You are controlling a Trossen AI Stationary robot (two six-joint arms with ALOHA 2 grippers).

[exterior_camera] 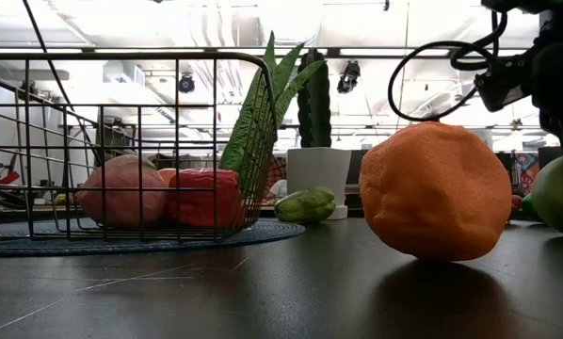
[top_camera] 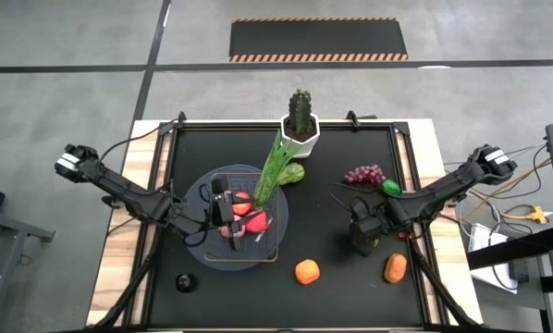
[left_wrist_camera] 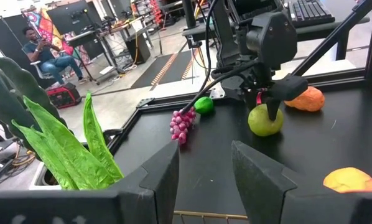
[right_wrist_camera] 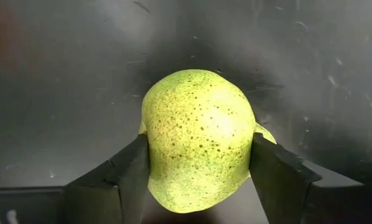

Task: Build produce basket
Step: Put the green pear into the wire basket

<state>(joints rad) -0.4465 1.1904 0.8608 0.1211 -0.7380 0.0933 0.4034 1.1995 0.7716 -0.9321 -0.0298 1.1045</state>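
Note:
The dark wire basket (top_camera: 258,254) stands on a round grey-blue disc (top_camera: 195,199) left of centre. It holds red and pink fruits (top_camera: 247,220), and a leafy green stalk (top_camera: 275,166) leans out over its far rim. My left gripper (top_camera: 228,215) hangs open and empty over the basket; it also shows in its wrist view (left_wrist_camera: 204,168). My right gripper (top_camera: 364,233) is shut on a green pear (right_wrist_camera: 198,140) right of centre. The same pear shows in the left wrist view (left_wrist_camera: 264,121). My right gripper pinches the green pear between its two fingers (right_wrist_camera: 127,174), one on each of two opposite sides (right_wrist_camera: 153,143). The fingers come from above, pointing down. The pear seems to sit on the black table top (left_wrist_camera: 265,132) below the gripper.
An orange (top_camera: 306,271) and an orange carrot-like piece (top_camera: 395,268) lie near the front edge. Purple grapes (top_camera: 364,173) and a small green fruit (top_camera: 390,188) lie behind my right gripper. A green vegetable (top_camera: 292,173) lies by the white cactus pot (top_camera: 300,129). A black ball (top_camera: 184,282) lies front left.

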